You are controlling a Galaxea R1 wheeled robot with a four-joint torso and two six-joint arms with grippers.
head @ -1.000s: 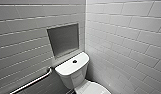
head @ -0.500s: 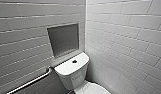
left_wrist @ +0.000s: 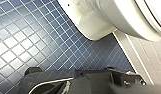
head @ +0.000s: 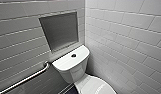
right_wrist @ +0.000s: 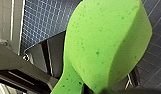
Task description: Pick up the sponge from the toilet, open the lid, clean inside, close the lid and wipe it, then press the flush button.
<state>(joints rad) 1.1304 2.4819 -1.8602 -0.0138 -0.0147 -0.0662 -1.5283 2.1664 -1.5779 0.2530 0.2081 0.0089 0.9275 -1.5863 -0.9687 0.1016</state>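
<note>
Right end effector point(right_wrist: 84, 88) clamped the bright green soft sponge point(right_wrist: 106, 45) at its pinched narrow end, above the blue mosaic floor point(right_wrist: 43, 17). We couldn't tell the left end effector's point(left_wrist: 81, 82) state. It hung over open floor beside the white ceramic toilet point(left_wrist: 96, 22) base. We saw the tank tight in the tiled corner, with the metal grab bar point(head: 23, 80) just beside it. The round dark flush button point(head: 73, 55) sat centred on the tank top, the white oval lid point(head: 96, 86) in front.

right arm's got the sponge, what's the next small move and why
Probably lift the left arm toward the front edge of the lid to open it. The sponge is pinched in the right arm's jaws, the lid looks down, and the left wrist camera sits low beside the toilet bowl, over the blue floor tiles. Whether the inside is cleaned, I cannot tell.
</note>
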